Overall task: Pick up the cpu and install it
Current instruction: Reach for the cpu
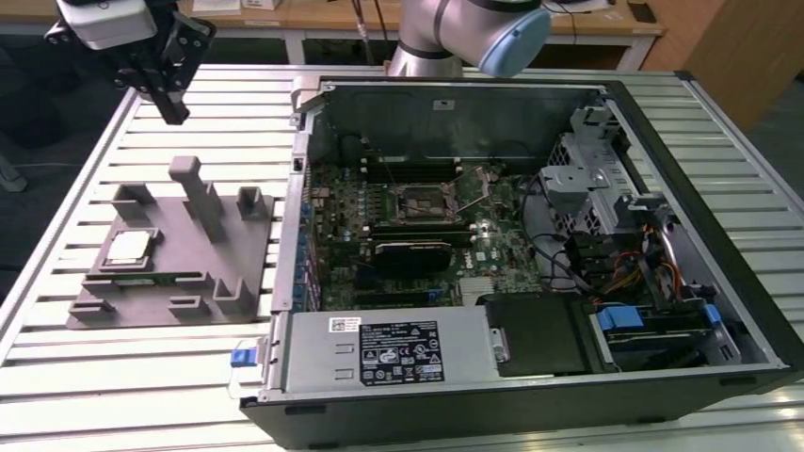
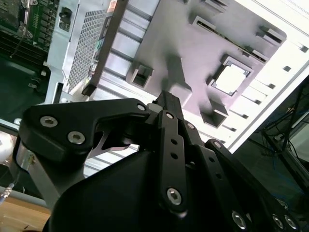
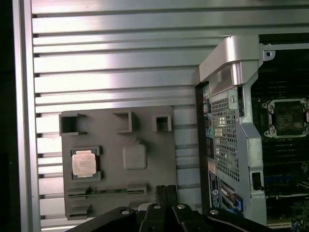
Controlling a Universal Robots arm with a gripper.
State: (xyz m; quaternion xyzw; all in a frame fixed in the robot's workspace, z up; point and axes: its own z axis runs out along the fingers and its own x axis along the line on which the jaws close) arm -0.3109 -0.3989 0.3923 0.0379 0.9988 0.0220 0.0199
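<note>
The cpu lies flat, silvery top up, in a square pocket of the grey holder on the slatted table, at the exterior view's left of the open computer case. Both wrist views show the cpu in its pocket. My gripper hangs high above the table's far corner, beyond the holder and well apart from the cpu. Its black fingers are pressed together and hold nothing. The black-framed socket sits on the motherboard inside the case, also seen as the socket in the first wrist view.
A thin memory stick lies in a slot of the holder. A tall grey post rises from the holder. The case holds a labelled power supply and a drive cage. Bare table slats surround the holder.
</note>
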